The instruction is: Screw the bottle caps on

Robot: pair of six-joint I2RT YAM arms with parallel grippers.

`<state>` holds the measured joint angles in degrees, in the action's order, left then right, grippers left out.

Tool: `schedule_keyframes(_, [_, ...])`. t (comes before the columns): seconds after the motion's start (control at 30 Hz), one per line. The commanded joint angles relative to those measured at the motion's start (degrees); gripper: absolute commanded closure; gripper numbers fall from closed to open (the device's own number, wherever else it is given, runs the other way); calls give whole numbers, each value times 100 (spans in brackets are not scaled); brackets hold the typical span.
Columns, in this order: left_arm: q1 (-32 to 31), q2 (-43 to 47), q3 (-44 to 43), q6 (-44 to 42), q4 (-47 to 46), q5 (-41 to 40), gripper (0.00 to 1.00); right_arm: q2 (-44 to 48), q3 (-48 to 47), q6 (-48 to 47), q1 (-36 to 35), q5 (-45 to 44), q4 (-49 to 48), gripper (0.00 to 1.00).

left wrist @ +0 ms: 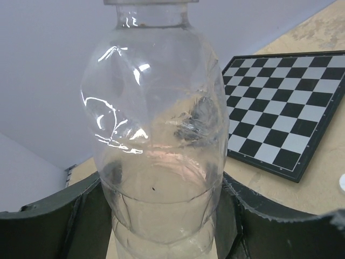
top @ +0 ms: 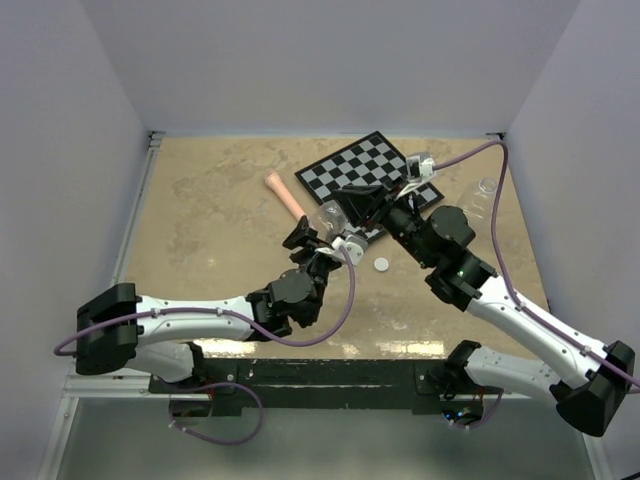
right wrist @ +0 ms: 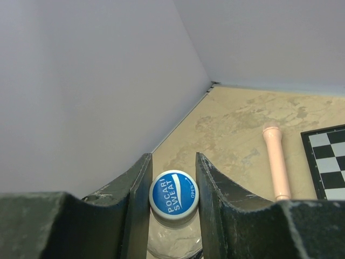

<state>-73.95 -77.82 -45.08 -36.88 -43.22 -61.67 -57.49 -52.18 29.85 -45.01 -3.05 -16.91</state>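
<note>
The table point(top: 210, 220) is a flat slab with a mottled tan, stone-like surface. Pale matte walls point(top: 330, 60) close it in on three sides, and a metal rail runs along its left edge. The widest stretch of open surface is on the left, between the rail and the pink stick.

A glossy black-and-white checkerboard point(top: 355, 165) lies turned at an angle toward the far right, thin and square-edged. The two arms meet just in front of its near corner, so room is tight there.

The bottle point(left wrist: 156, 135) is thin clear plastic with a round shoulder that is dented and creased. Ribbed rings run around its lower body. The left gripper point(left wrist: 167, 221) clamps it from both sides, with dark rough-edged fingers point(left wrist: 59, 226) pressed against the walls.

A second faint, clear bottle-like form point(top: 480, 198) lies near the right wall.

The pink stick point(top: 283, 193) is smooth and tapered. It lies on the table left of the board, apart from both arms.

The blue cap point(right wrist: 173, 195) is round with a white rim and white lettering, and it sits on the bottle's neck. The right gripper point(right wrist: 173, 175) is closed on it, one finger touching each side.

The white cap point(top: 381, 264) is a small plain disc. It rests on the table just near of the grippers, touching nothing.
</note>
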Motion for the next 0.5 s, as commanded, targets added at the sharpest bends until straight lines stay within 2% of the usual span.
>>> schedule_keyframes(0.0, [65,574,-36,865,488,374,100,107,121,83,-60,208,197,71])
schedule_keyframes(0.07, [187,741,-80,1461,1094,690,100,186,112,-5,-60,261,144,57])
schedule_keyframes(0.2, [670,1128,-107,2640,2368,1821,100,379,24,-251,-60,279,205,41])
schedule_keyframes(0.33, [1285,1559,16,3318,2968,3369,100,607,-29,-514,27,287,310,34])
schedule_keyframes(0.47, [1787,1866,227,3827,3154,4888,100,818,-2,-717,352,1032,249,29])
